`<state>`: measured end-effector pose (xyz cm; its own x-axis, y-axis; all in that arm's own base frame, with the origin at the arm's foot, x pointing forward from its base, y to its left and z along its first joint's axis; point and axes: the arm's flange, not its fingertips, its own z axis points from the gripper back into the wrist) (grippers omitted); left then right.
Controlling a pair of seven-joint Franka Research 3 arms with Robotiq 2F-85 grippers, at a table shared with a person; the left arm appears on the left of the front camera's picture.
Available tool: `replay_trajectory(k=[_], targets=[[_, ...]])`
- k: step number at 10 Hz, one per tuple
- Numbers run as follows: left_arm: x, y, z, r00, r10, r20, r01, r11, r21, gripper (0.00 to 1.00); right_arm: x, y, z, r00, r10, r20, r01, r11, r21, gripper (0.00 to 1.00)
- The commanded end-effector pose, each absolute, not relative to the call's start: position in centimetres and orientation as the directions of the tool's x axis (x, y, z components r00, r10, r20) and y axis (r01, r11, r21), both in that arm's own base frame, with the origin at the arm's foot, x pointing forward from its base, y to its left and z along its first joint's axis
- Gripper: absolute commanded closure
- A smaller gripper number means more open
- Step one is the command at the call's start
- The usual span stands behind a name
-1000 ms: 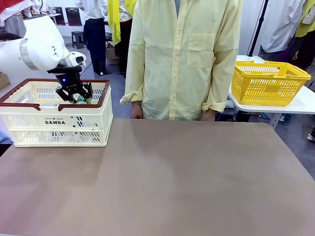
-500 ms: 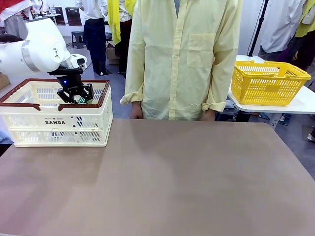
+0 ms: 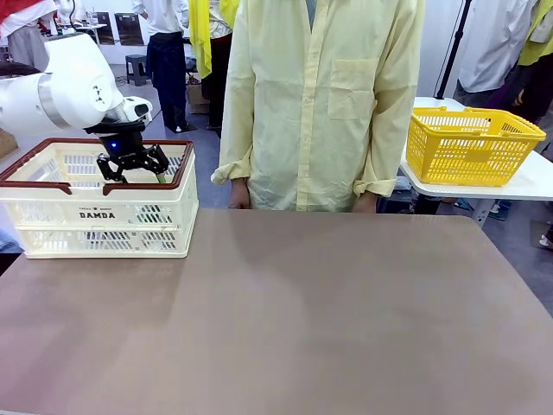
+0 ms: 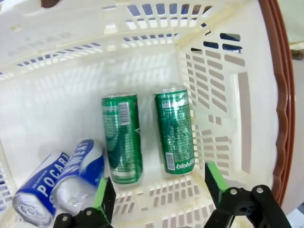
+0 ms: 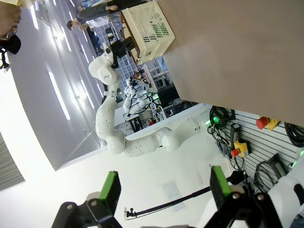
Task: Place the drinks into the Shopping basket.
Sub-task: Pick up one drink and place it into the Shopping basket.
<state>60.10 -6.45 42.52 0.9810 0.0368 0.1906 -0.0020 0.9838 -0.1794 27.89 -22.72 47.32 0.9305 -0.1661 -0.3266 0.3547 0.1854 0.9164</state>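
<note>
Front view: the left tool (image 3: 132,167) was seen just above the open top of the basket (image 3: 52,203), which stood at the far left of the bench (image 3: 294,311). Its fingers were spread wide and nothing was held between them. A person in a pale yellow shirt (image 3: 324,104) was stood at the far edge of the bench, and a yellow mesh basket (image 3: 471,147) was set on a separate table to the right.

From the left wrist view, four cans were seen lying on the basket floor (image 4: 57,114). Two green cans (image 4: 122,137) (image 4: 175,130) were laid side by side, close but apart, the right one near the slotted side wall. A blue can (image 4: 40,187) and a blue-and-silver can (image 4: 80,173) were laid touching each other beside them.

In the right wrist view, the right tool (image 5: 164,190) was held wide open and empty, away from the bench.
</note>
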Motion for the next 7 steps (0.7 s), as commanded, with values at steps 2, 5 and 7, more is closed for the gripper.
replay_trajectory(k=[2, 5, 7], targets=[[60.0, -6.1, 42.6, 0.979, 0.055, 0.196, -0.013, 0.978, -0.207, 0.00, 27.9, -22.6, 47.4, 0.932, -0.172, -0.318, 0.348, 0.188, 0.918, 0.00], [59.8, -5.4, 43.4, 0.975, 0.072, 0.212, -0.021, 0.972, -0.232, 0.00, 27.9, -22.6, 47.4, 0.932, -0.172, -0.318, 0.348, 0.188, 0.918, 0.00], [59.4, -4.1, 45.6, 0.968, 0.094, 0.235, -0.032, 0.966, -0.256, 0.00, 27.9, -22.6, 47.4, 0.932, -0.172, -0.318, 0.348, 0.188, 0.918, 0.00]])
